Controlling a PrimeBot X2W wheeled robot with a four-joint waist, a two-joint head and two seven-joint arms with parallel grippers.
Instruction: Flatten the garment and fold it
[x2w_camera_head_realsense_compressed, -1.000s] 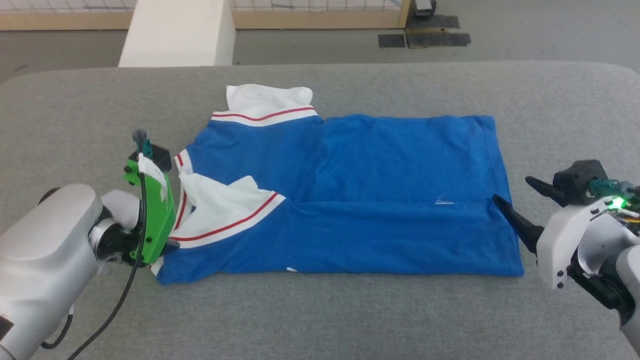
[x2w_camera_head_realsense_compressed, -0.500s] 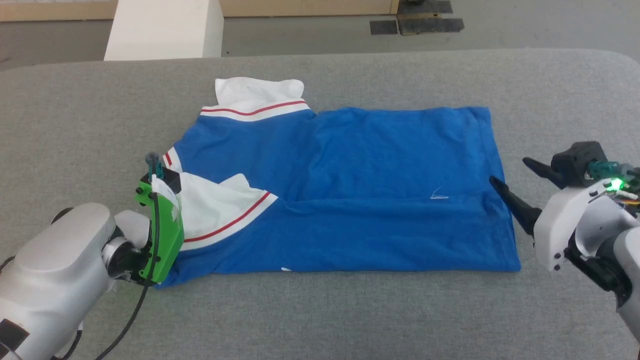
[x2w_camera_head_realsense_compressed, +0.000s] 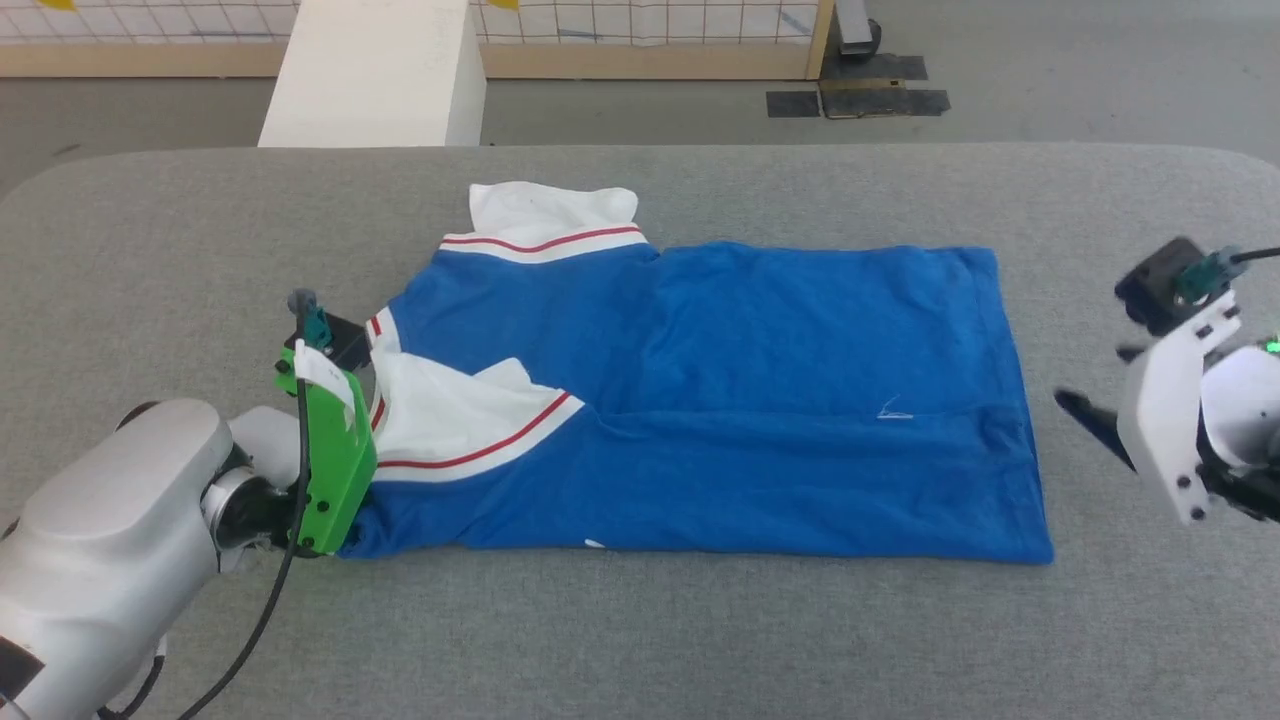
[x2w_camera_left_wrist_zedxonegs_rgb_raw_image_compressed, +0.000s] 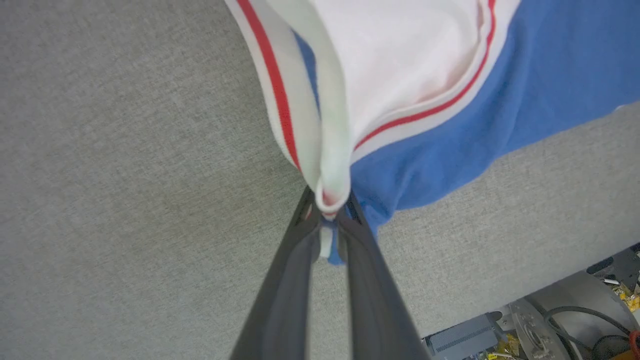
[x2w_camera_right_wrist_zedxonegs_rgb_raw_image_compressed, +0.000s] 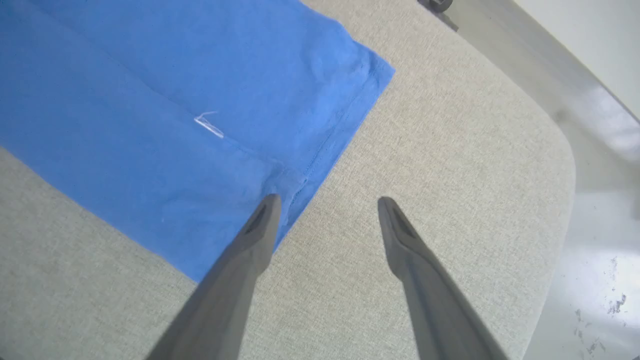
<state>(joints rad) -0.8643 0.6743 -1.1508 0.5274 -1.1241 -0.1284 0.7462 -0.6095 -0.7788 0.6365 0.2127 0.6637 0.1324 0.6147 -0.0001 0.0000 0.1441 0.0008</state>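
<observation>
Item: royal-blue short-sleeved cloth T-shirt (x2w_camera_head_realsense_compressed: 750, 400), white red-striped trim, lying part-folded on grey felt-covered counter (x2w_camera_head_realsense_compressed: 700, 620).
Left pincer (x2w_camera_left_wrist_zedxonegs_rgb_raw_image_compressed: 329, 210): clenched on white striped edge (x2w_camera_left_wrist_zedxonegs_rgb_raw_image_compressed: 332, 165).
Right pincer (x2w_camera_right_wrist_zedxonegs_rgb_raw_image_compressed: 327, 210): released, just beside hem (x2w_camera_right_wrist_zedxonegs_rgb_raw_image_compressed: 325, 145).
Handling, advised: draw the edge outward evenly and avoid bunching.

The left gripper (x2w_camera_left_wrist_zedxonegs_rgb_raw_image_compressed: 327, 202) has its two dark fingers (x2w_camera_left_wrist_zedxonegs_rgb_raw_image_compressed: 285, 280) pressed together on a bunched white edge of the blue T-shirt (x2w_camera_left_wrist_zedxonegs_rgb_raw_image_compressed: 525, 90), with fabric pinched between the tips. A red-striped white band (x2w_camera_left_wrist_zedxonegs_rgb_raw_image_compressed: 280, 100) runs up from the grip, and the white sleeve (x2w_camera_left_wrist_zedxonegs_rgb_raw_image_compressed: 400, 55) lies beside it. The shirt rests on the grey fabric table (x2w_camera_left_wrist_zedxonegs_rgb_raw_image_compressed: 125, 175). Past the table's edge, at lower right, lie dark cables (x2w_camera_left_wrist_zedxonegs_rgb_raw_image_compressed: 570, 311).
</observation>
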